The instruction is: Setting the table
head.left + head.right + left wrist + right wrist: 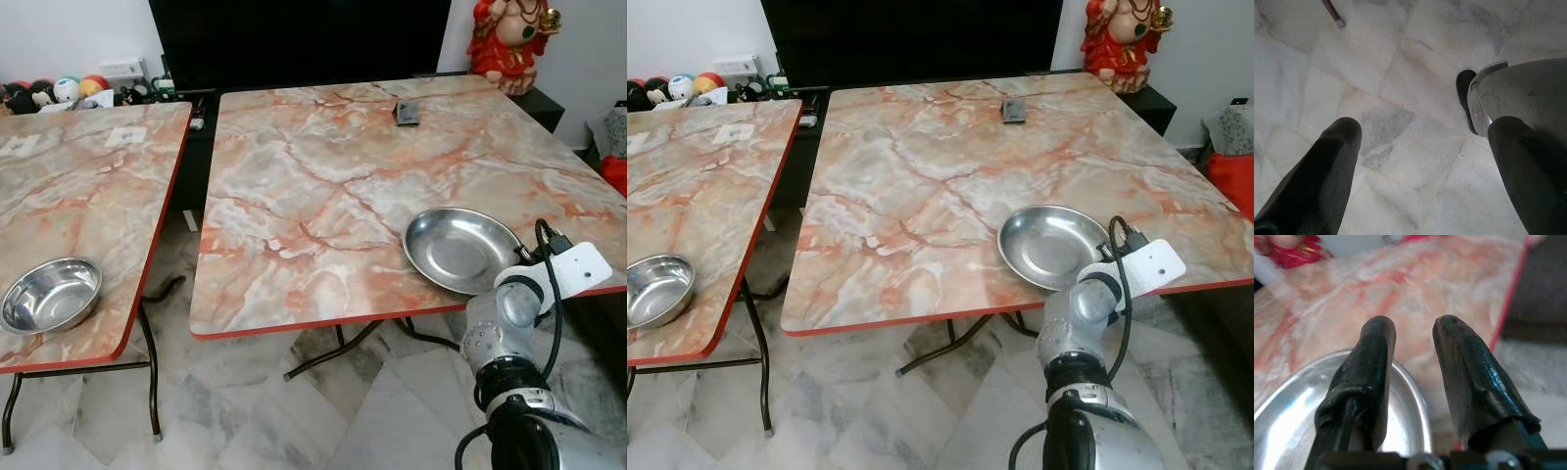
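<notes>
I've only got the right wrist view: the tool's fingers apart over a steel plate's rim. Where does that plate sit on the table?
Observer: The plate lies at the near edge of the right table, about midway along, just left of the right tool.
Operator: Any other dishes about?
Observer: One steel bowl, on the left table, by its near edge.
Operator: And the left tool?
Observer: The left tool hangs open over the marble floor, idle.
</notes>
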Available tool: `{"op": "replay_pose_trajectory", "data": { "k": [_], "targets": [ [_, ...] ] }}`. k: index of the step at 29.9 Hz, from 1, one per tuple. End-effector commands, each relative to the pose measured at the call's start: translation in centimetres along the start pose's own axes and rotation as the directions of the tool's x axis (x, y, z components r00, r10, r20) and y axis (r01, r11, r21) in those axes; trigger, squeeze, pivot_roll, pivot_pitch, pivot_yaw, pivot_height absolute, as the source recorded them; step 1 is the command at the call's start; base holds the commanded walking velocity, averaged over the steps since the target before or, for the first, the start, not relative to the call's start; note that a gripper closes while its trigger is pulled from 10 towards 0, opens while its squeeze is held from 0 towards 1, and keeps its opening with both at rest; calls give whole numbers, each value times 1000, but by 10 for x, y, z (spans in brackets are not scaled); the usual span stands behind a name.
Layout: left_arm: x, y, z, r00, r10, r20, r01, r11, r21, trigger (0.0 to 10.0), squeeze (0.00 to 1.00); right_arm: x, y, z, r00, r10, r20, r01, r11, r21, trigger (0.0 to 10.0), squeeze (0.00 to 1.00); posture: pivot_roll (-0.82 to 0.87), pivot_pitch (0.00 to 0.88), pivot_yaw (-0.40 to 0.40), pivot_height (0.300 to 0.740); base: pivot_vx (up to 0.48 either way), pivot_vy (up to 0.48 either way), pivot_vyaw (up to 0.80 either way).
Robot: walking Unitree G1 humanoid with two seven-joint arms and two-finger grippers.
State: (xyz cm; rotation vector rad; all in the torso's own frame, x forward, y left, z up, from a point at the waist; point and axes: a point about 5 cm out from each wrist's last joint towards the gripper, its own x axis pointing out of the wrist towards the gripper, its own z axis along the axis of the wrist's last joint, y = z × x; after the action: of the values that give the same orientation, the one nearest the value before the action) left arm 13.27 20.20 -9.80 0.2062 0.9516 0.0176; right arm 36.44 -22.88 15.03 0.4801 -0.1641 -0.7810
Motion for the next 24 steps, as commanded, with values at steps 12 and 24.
{"op": "replay_pose_trajectory", "data": {
  "k": [12, 24],
  "targets": [
    [0, 6, -1, 1000, -6, -16, 5, 999, -44, 10000, 0, -20, -23, 33, 911, 339, 233, -247, 903, -351, 10000, 0, -39, 75, -7, 740, 0, 0, 0],
    [7, 32, 27, 999, 7, 46, -5, 999, -45, 10000, 0, -60, -154, -30, 969, -221, -111, 148, 877, -458, 10000, 0, -62, 36, -14, 740, 0, 0, 0]
  ]
}}
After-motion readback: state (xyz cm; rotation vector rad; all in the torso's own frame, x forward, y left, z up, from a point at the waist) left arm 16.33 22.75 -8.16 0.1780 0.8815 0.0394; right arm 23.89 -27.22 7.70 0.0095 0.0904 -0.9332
